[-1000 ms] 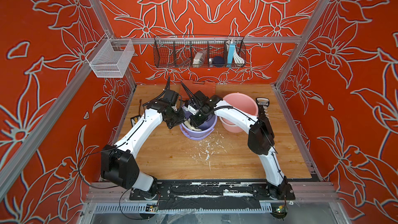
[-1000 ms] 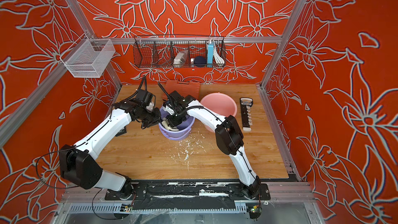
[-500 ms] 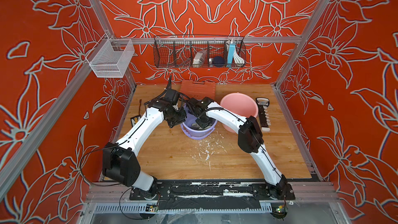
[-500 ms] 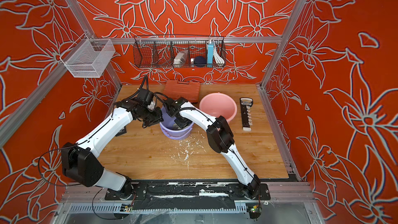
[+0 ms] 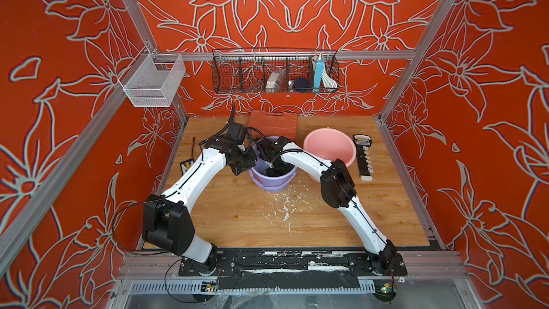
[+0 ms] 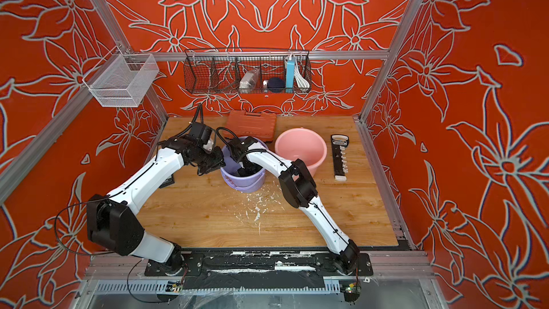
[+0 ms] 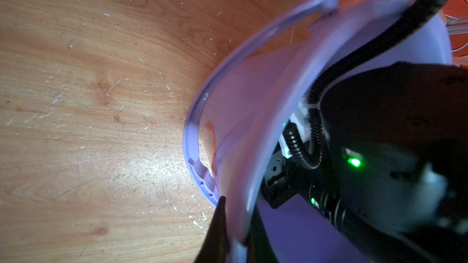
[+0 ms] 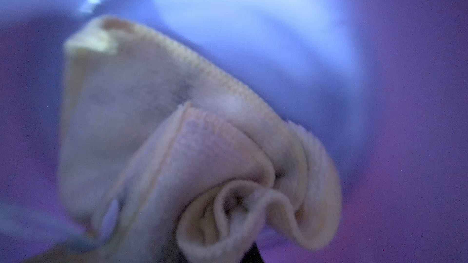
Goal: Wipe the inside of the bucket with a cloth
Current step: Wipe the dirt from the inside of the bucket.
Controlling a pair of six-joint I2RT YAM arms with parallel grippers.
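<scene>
Cloth (image 8: 177, 135) bunched betw. R fingers (image 8: 253, 255)

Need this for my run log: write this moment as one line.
left hand: shut on purple bucket rim | right hand: inside it, shut on cloth

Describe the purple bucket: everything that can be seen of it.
The purple bucket is round lilac plastic, narrowing toward its base. It stands on the wooden table left of the pink bucket. Its thin handle is folded down outside the wall. The left pincer is shut on its rim, one finger inside and one outside. The right pincer reaches inside, holding the cloth.
</scene>
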